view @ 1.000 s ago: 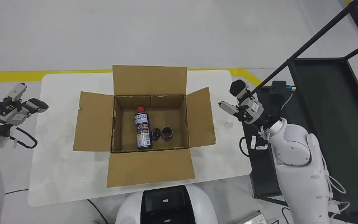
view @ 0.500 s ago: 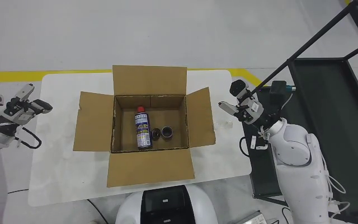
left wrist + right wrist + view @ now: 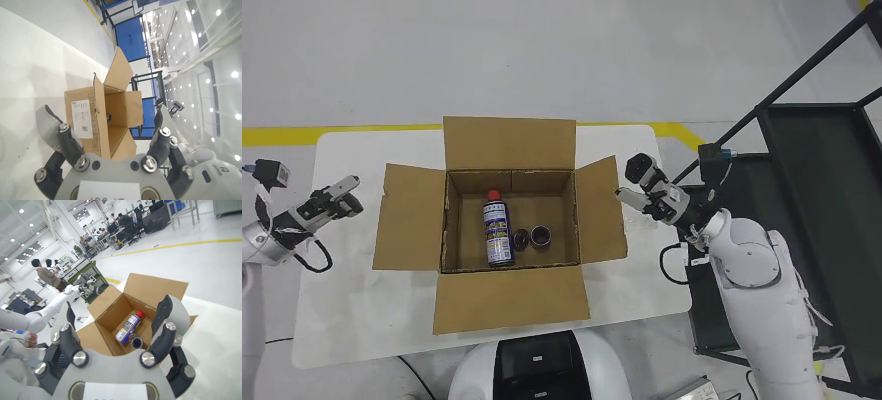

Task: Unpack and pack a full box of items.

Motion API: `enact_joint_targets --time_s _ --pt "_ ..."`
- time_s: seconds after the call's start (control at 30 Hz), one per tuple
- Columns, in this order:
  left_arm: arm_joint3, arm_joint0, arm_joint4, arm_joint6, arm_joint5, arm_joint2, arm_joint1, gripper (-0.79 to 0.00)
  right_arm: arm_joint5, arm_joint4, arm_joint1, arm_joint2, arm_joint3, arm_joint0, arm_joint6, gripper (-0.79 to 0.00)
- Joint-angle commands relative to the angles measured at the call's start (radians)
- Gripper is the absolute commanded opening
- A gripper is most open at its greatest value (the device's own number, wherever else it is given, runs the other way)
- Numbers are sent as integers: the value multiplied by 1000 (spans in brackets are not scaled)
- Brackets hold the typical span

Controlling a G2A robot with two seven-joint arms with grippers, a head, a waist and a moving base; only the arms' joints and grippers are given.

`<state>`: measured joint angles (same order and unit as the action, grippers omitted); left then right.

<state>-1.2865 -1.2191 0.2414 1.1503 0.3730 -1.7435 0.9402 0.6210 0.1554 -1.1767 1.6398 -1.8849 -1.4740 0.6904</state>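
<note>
White table [image 3: 352, 300]. Cardboard box [image 3: 510, 181] sits at its centre, all four flaps folded out. Spray can [image 3: 498, 232], blue with a red cap, lies on the box floor by the left wall, cap toward the far side. Left gripper [image 3: 348, 196] is over the table's left edge, fingers spread, holding nothing. Right gripper [image 3: 626, 196] is just beside the right flap, likewise released and empty. Two small dark round pieces [image 3: 540, 238] lie side by side, just right of the can's near end.

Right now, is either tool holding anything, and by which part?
Nothing is held. The left tool and right tool are both open and empty, apart from the box; the can lies inside it.
</note>
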Motion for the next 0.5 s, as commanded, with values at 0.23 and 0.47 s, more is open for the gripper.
enact_joint_targets --time_s 0.23,0.47 --pt "156 106 129 215 82 90 -1 0 -122 -193 35 111 93 41 238 0" --pt "216 164 189 230 67 165 0 0 -262 -116 53 103 152 28 348 0"
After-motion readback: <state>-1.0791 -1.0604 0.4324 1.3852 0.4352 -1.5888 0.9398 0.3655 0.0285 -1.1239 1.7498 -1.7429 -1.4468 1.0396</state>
